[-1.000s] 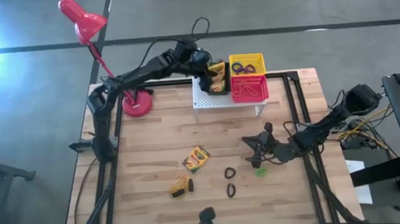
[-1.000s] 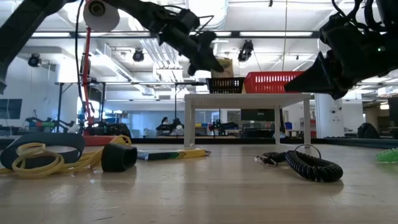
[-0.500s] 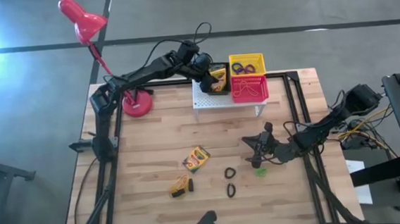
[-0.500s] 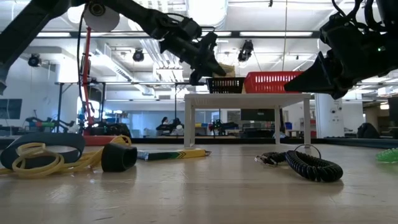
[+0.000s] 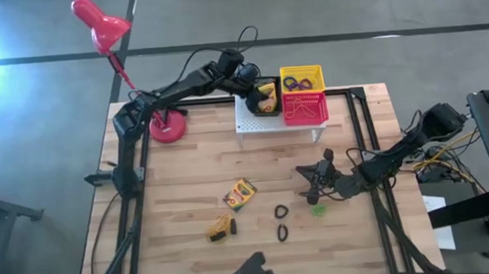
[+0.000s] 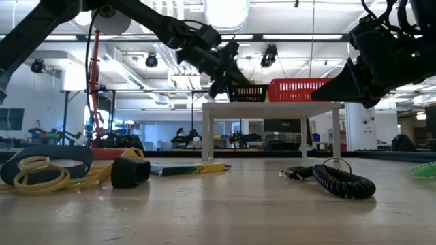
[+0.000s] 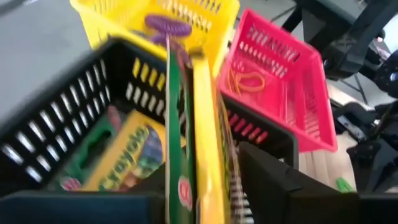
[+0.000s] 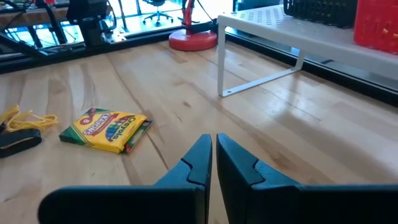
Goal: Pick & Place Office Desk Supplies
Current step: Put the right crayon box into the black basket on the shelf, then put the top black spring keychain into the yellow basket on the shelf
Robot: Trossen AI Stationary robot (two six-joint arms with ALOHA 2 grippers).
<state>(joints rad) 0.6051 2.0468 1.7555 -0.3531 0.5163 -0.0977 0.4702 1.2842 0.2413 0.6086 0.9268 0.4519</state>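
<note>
My left gripper (image 5: 251, 83) hangs over the black basket (image 5: 266, 107) on the white stand (image 5: 261, 125), open. A yellow-and-green crayon box (image 7: 193, 124) stands on edge between its fingers, inside the basket. A second crayon box (image 7: 121, 163) lies flat beside it. A third (image 5: 240, 193) lies on the table, near a rubber-band tangle (image 5: 221, 228), two dark rings (image 5: 281, 212) and a green ring (image 5: 319, 209). My right gripper (image 5: 312, 180) hovers shut over the table's right half, holding nothing. My left gripper's fingers (image 7: 280, 180) stand on either side of the upright crayon box's broad faces (image 7: 208, 162), coming slanting down from the table's left. Whether a finger touches the box I cannot tell. The box stands on a narrow edge in the black basket.
A yellow basket (image 5: 301, 79) with a purple ring (image 7: 168, 26) and a pink basket (image 5: 304, 107) with a rubber band (image 7: 249, 79) share the stand. The red desk lamp (image 5: 164, 125) stands at the far left.
My left gripper has sunk toward the black basket and rolled a little. The crayon box that stood above the basket's rim has gone down inside it. My right arm has kept still.
</note>
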